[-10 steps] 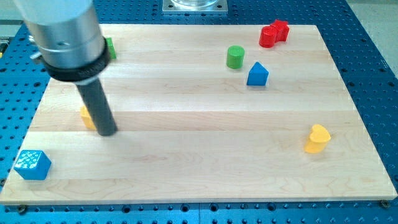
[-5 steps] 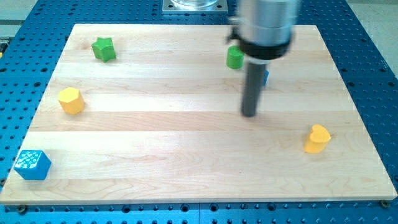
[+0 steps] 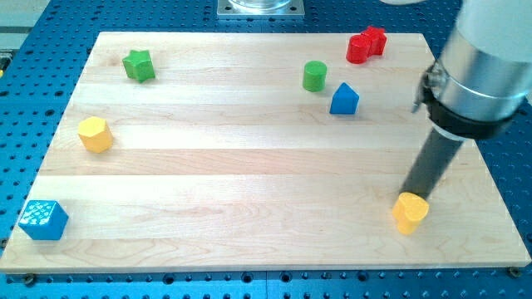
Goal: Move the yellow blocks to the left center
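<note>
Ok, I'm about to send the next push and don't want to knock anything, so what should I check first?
1. My tip at the right-hand yellow block: ok, at its upper edge.
2. Tip on the block's right side for a leftward push: not ok.
3. Other yellow block at left center: ok.
4. Straight path leftward free of blocks: ok.
5. Blue cube outside the target spot: ok.
</note>
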`<state>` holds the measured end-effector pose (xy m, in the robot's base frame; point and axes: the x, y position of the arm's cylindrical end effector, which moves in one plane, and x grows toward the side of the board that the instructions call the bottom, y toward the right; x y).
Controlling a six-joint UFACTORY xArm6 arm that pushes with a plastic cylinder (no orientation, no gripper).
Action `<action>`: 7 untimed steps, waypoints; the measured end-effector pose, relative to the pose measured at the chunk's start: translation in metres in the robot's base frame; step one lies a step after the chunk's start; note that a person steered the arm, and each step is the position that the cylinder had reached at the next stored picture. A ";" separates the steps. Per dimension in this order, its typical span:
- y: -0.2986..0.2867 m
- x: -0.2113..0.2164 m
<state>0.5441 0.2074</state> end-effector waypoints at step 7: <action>-0.111 0.054</action>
<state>0.5982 0.0959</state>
